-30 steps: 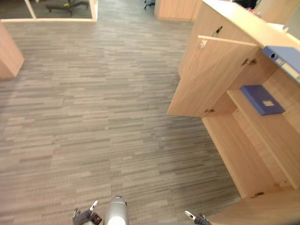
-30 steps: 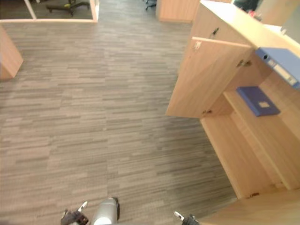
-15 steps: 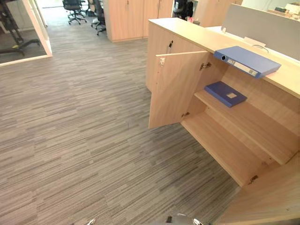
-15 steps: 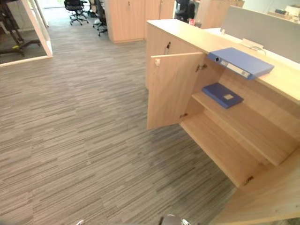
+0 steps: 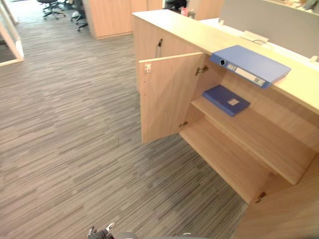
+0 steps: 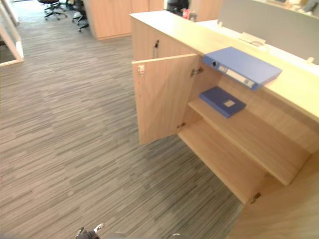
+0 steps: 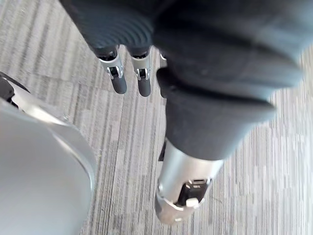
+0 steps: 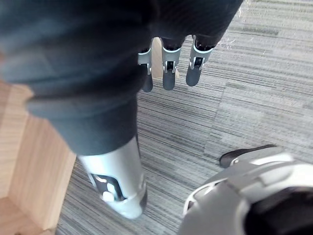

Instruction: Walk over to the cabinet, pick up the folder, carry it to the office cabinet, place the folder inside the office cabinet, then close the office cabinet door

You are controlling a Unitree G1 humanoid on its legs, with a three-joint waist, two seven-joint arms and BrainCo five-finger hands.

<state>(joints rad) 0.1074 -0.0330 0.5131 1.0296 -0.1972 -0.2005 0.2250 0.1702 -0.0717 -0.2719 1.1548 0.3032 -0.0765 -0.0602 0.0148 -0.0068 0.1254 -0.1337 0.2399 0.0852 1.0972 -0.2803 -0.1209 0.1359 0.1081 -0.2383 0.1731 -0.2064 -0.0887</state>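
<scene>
- The light blue folder point(image 5: 251, 63) lies flat on the worktop point(image 5: 199, 35) of the wooden cabinet point(image 5: 149, 37), ahead of the robot and off to its right, well apart from both arms
- Its long axis runs along the worktop's front edge, spine towards the robot, and the spine seems to jut just past that edge above the open compartment
- The right robot hand point(image 8: 168, 76) hangs low over the floor point(image 5: 75, 124), fingers straight and slack with nothing in them; being on the cabinet side, it looks the nearer one for the reach
- The left robot hand point(image 7: 117, 78) hangs the same way, fingers loose and empty, on the side away from the cabinet
- A darker blue folder point(image 5: 227, 99) lies on the upper shelf point(image 5: 264, 134) just below the light one; most of that shelf and the bottom board are bare, so there is room inside
- The left door point(image 5: 164, 97) stands swung out into the floor beside the opening, and the right door point(image 5: 284, 214) stands open close to the robot's right side: both edges narrow the approach
- A grey screen point(image 5: 269, 20) rises behind the folder, so my judgement is that the lift has to come from the front
</scene>
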